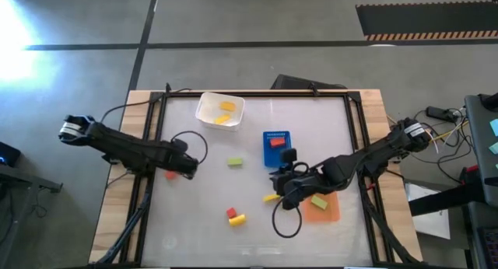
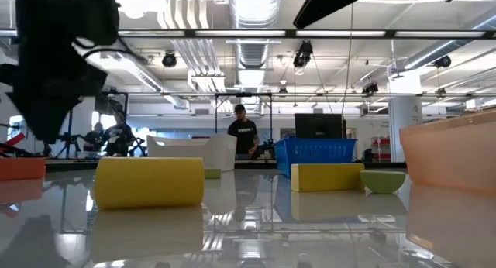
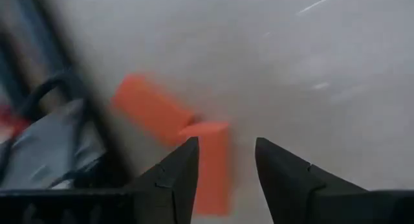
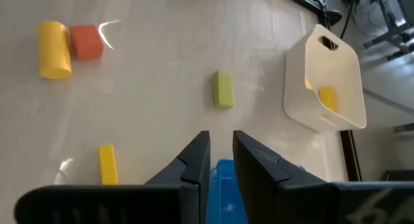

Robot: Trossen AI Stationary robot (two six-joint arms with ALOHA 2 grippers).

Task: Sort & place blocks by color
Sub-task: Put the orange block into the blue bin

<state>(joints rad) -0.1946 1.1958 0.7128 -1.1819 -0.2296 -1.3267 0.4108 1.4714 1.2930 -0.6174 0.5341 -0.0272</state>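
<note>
My right gripper (image 4: 220, 160), fingers nearly shut and empty above the blue tray (image 1: 276, 139), must next fetch a yellow block (image 4: 107, 164) at seven o'clock; my left gripper (image 3: 225, 160) hangs half-open over a red block (image 3: 212, 164).

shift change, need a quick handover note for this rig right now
Left gripper: open, low over a red block at the table's left edge.
Right gripper: nearly shut, nothing visibly held, above the blue tray.
Done: two yellow blocks in the white tub, a red one on the blue tray, a green block on the orange tray.
Left: loose green block, yellow block, red and yellow pair still on the table.
</note>
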